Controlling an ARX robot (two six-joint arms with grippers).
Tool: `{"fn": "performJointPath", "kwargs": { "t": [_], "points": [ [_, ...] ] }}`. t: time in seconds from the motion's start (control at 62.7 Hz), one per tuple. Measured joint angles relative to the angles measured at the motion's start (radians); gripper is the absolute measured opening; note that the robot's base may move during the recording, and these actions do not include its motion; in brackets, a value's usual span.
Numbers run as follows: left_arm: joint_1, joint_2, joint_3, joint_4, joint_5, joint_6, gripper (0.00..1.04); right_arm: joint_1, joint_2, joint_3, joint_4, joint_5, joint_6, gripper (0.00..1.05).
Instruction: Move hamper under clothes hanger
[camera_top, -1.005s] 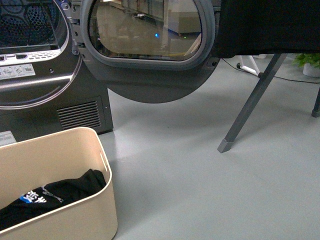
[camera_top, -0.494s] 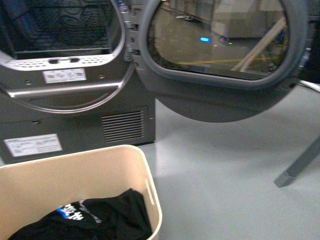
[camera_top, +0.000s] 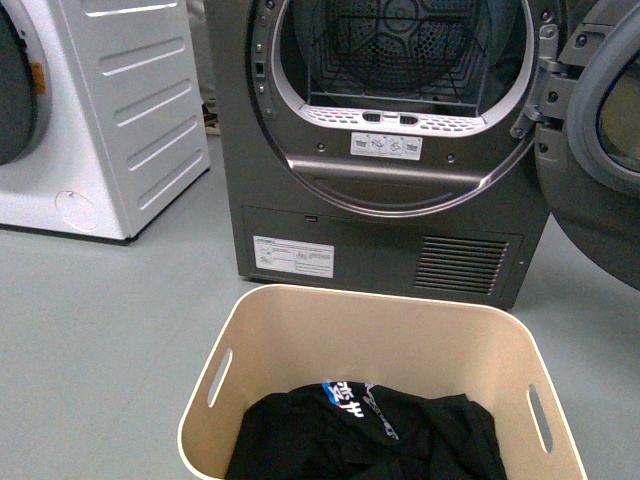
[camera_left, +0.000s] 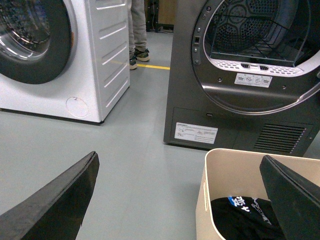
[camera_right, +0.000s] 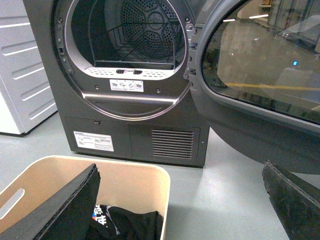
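Note:
The hamper (camera_top: 380, 335) is a beige plastic tub on the grey floor, right in front of the open dryer, at the bottom centre of the front view. A slot handle (camera_top: 219, 377) shows in each short side. A black garment (camera_top: 370, 435) with blue and white print lies inside. The clothes hanger is out of view. My left gripper (camera_left: 178, 159) is open, short of the hamper and to its left. My right gripper (camera_right: 180, 167) is open, short of the hamper and to its right. Neither gripper touches the tub, and neither shows in the front view.
A dark grey dryer (camera_top: 380, 250) stands just behind the hamper, its drum open and its round door (camera_top: 600, 150) swung out to the right. A white washing machine (camera_top: 100, 110) stands to the left. A person's legs (camera_left: 137, 30) show behind, between the two machines.
The front view has swung left. The rack's slanted leg and hanging dark cloth have left the picture, and the dryer drum and the hamper now sit in the centre.

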Motion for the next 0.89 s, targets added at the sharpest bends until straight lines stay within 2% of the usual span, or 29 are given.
{"fn": "performJointPath", "kwargs": {
  "t": [0.239,0.287,0.319,0.367,0.494,0.558,0.702,0.893],
  "points": [
    [0.000,0.000,0.000,0.000,0.003,0.000,0.98,0.000,0.000,0.000,0.000,0.002,0.000,0.97],
    [0.005,0.042,0.023,-0.059,-0.027,-0.051,0.98,0.000,0.003,0.001,-0.003,0.007,0.006,0.97],
    [0.026,0.151,0.050,-0.048,-0.021,-0.092,0.98,-0.007,0.043,0.028,-0.060,0.010,0.040,0.97],
    [0.051,0.290,0.079,0.028,-0.019,-0.117,0.98,-0.034,0.172,0.071,-0.040,-0.015,0.110,0.97],
    [0.021,0.747,0.253,0.321,-0.023,-0.119,0.98,-0.028,0.617,0.217,0.252,-0.021,0.200,0.97],
    [-0.020,0.961,0.364,0.386,-0.025,-0.095,0.98,-0.003,0.835,0.298,0.358,-0.037,0.202,0.97],
    [-0.085,1.361,0.576,0.373,-0.071,-0.032,0.98,0.030,1.260,0.460,0.370,-0.048,0.182,0.97],
    [-0.095,1.698,0.761,0.376,-0.085,-0.006,0.98,0.049,1.602,0.653,0.294,-0.043,0.141,0.97]
  ]
}}
